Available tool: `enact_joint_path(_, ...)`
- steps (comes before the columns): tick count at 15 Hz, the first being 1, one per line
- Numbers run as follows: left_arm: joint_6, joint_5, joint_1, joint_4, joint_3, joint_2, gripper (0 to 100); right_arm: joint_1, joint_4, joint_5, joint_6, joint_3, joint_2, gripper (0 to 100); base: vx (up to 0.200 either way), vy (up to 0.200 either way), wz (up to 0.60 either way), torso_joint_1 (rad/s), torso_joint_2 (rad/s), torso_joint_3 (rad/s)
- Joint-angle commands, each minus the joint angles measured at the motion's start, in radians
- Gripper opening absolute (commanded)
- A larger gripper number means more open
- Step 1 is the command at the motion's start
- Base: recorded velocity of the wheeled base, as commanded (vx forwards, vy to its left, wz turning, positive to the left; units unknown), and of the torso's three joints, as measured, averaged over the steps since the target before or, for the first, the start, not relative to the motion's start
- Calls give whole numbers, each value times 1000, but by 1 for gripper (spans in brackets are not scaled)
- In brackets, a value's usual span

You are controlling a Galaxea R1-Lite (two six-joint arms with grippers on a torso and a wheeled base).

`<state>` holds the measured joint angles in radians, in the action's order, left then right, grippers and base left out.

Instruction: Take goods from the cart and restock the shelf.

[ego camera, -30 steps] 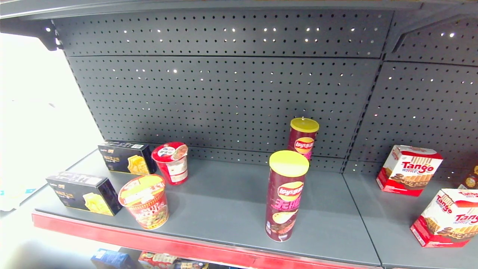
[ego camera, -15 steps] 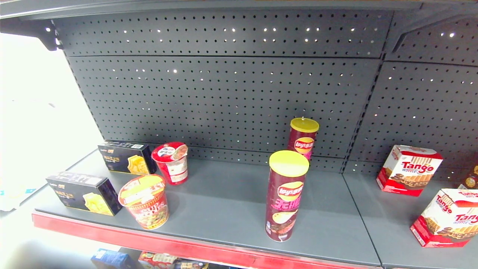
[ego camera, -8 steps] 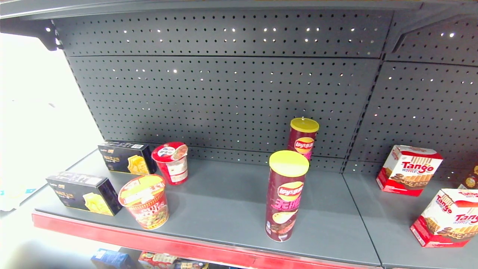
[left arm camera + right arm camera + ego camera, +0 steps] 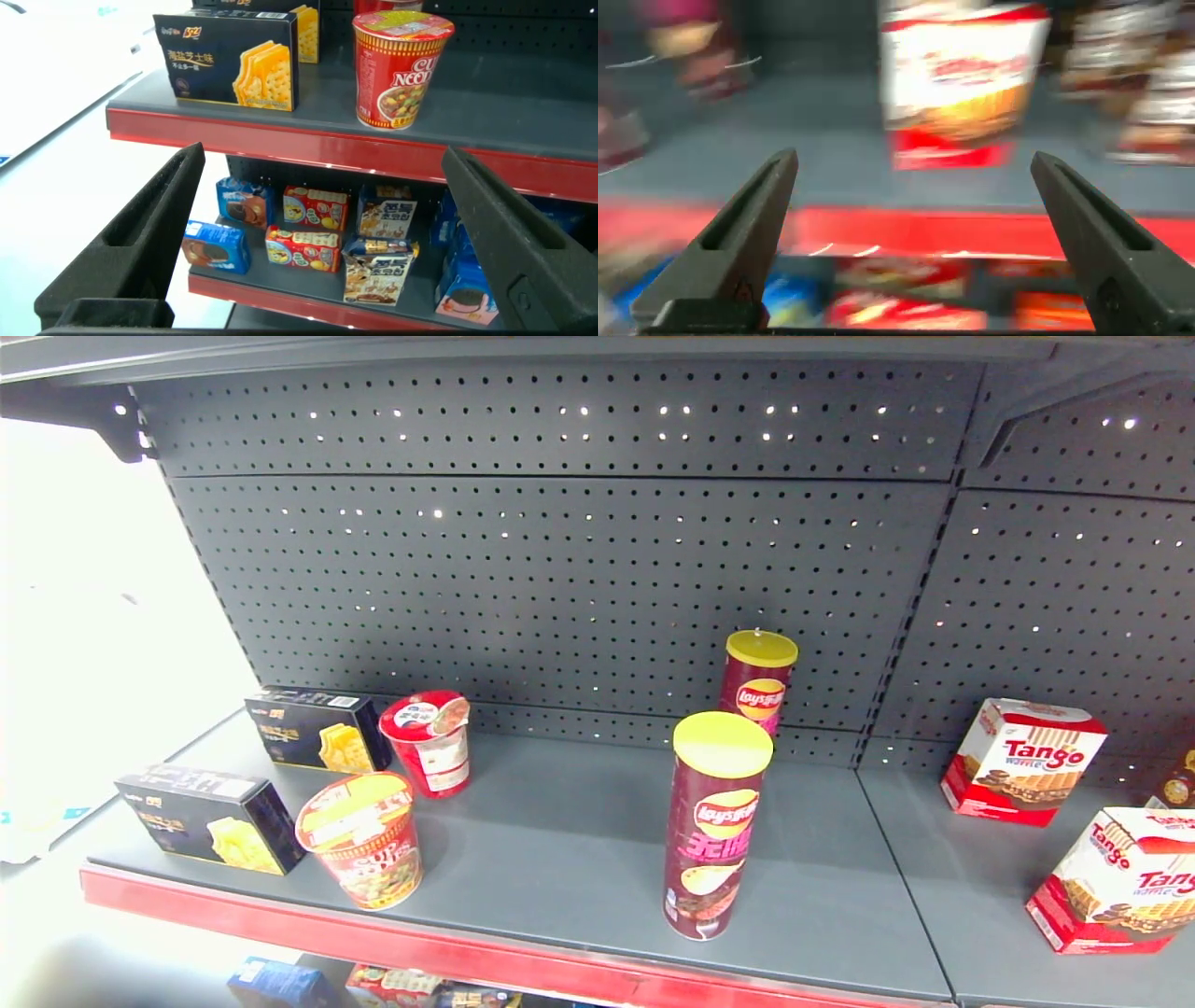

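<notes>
The grey shelf (image 4: 560, 859) holds two maroon chip cans (image 4: 714, 821), two cup noodles (image 4: 364, 840), two black cracker boxes (image 4: 210, 817) and, on the right, two red-and-white wafer boxes (image 4: 1022, 761). My left gripper (image 4: 322, 157) is open with nothing between its fingers. It faces the shelf's red front edge (image 4: 523, 159), below a black cracker box (image 4: 234, 61) and a cup noodle (image 4: 400, 65). My right gripper (image 4: 914, 161) is also open and holds nothing. It points at a blurred wafer box (image 4: 957, 84) above the red edge (image 4: 915, 233).
A lower shelf under the red edge holds several small snack boxes (image 4: 308, 233). A perforated back panel (image 4: 560, 569) closes the shelf behind the goods. Free floor lies between the cup noodles and the chip cans and around the front can.
</notes>
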<state>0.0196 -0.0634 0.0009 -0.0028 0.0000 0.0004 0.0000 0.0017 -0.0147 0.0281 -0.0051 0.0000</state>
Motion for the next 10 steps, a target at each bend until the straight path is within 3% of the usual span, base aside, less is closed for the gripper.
enact_joint_path(1,0,-1,1,0,0,0,100,-2,4,27,-10,4,0,100,0,0,0,0,0,0)
enact_joint_path(7,0,1,1,0,0,0,100,0,4,19,-16,4,0,100,0,0,0,0,0,0)
enact_joint_path(8,0,1,1,1,0,0,100,0,4,25,-19,4,0,100,0,0,-600,2,2,2)
enact_joint_path(10,0,1,1,0,0,0,100,0,4,24,-20,4,0,100,0,0,0,0,0,0)
